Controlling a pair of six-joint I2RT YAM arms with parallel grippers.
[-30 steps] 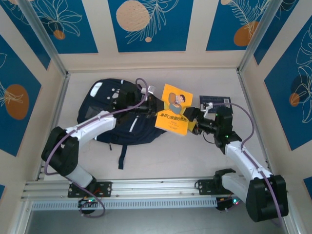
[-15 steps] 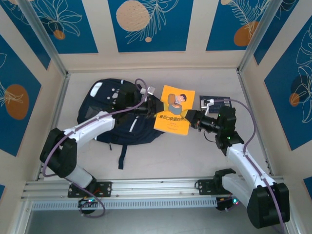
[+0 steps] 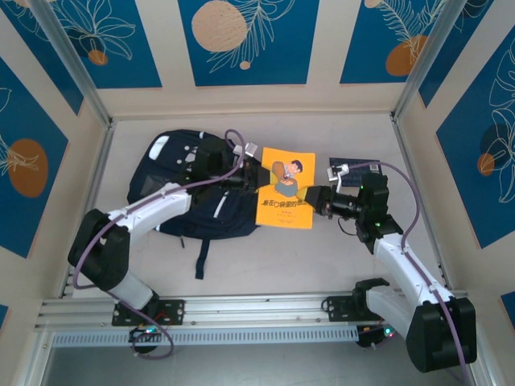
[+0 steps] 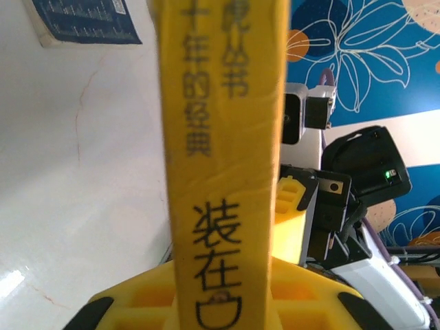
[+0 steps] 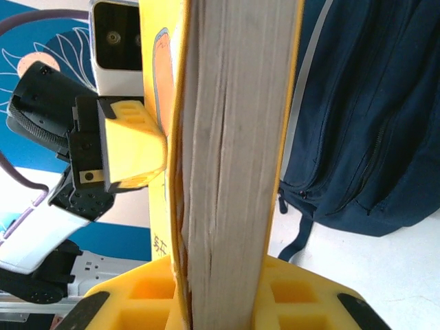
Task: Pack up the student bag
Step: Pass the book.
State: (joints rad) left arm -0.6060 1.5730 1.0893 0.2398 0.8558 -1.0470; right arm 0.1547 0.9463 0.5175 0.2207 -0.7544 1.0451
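The student bag [image 3: 187, 191], a large navy backpack, lies flat on the left of the table; its zipped pockets show in the right wrist view [image 5: 375, 103]. A thick yellow book [image 3: 286, 188] hangs above the table just right of the bag, held from both sides. My left gripper [image 3: 257, 179] is shut on its spine edge [image 4: 220, 137]. My right gripper [image 3: 313, 199] is shut on its page edge [image 5: 234, 137]. The left gripper's yellow finger [image 5: 130, 148] presses on the cover, and the right gripper's finger [image 4: 294, 216] shows behind the spine.
A small navy booklet [image 3: 354, 165] lies flat on the table behind the right gripper, also at the top left of the left wrist view [image 4: 82, 20]. A dark strap [image 3: 201, 256] trails from the bag toward the near rail. Metal frame posts and walls enclose the table.
The book has turned from tilted to nearly square and sunk slightly toward the near side. The right gripper has shifted left and rotated with it; the left gripper has held its place.
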